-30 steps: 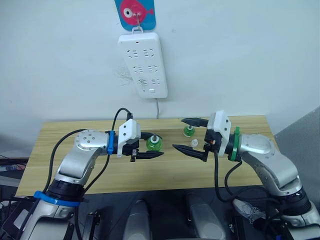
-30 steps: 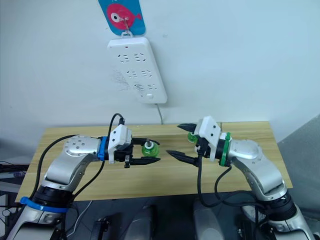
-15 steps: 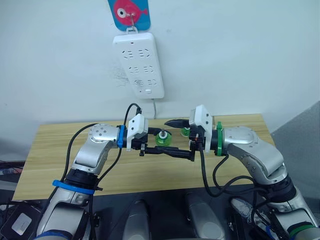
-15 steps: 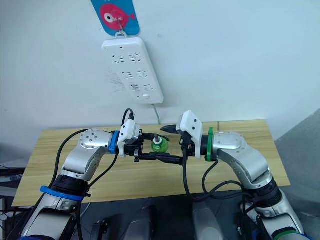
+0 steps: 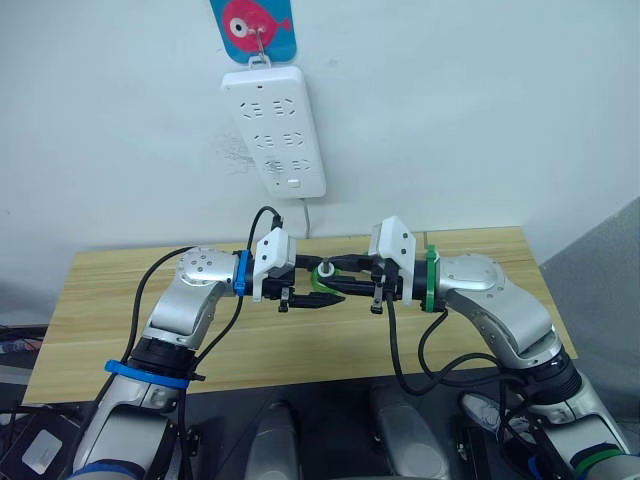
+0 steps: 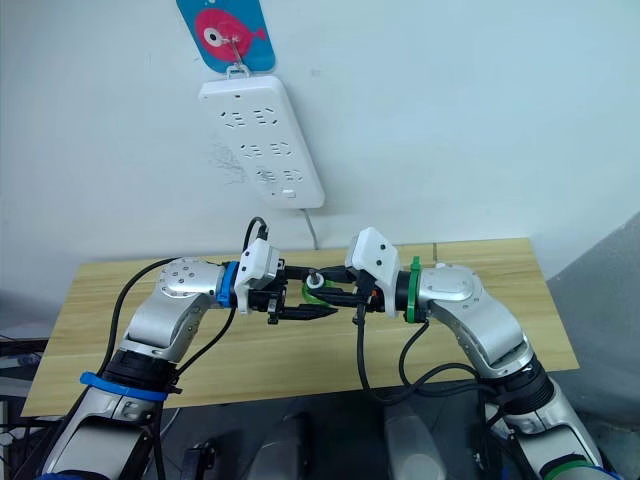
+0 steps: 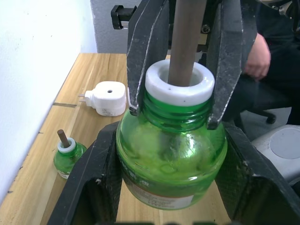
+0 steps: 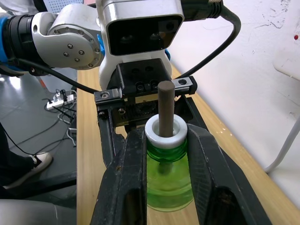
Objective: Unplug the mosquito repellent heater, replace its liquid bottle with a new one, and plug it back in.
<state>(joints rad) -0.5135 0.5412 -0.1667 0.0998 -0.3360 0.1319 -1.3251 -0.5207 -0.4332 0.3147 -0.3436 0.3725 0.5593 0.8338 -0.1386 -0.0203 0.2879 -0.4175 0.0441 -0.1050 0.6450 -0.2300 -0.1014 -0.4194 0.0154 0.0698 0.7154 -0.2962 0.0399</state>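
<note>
A green liquid bottle [image 7: 171,159] with a white collar and a brown wick hangs above the table between both grippers. My left gripper [image 5: 320,283] is shut around its round body. Facing it from the other side, my right gripper [image 8: 159,140] is shut on the bottle's neck just under the collar. The mosquito repellent heater [image 7: 107,97] lies unplugged on the wooden table [image 5: 110,300] near the wall, prongs pointing sideways. A second green bottle [image 7: 68,156] stands upright on the table beside it.
A white power strip [image 5: 273,130] hangs on the wall above the table's back edge, its cord running down behind. A fish sticker [image 5: 255,22] sits above it. A person's hand [image 7: 257,61] shows beyond the table's right end.
My right gripper has travelled left to the bottle and gone from wide open to shut on its neck. The left gripper has carried the bottle a little to the right.
</note>
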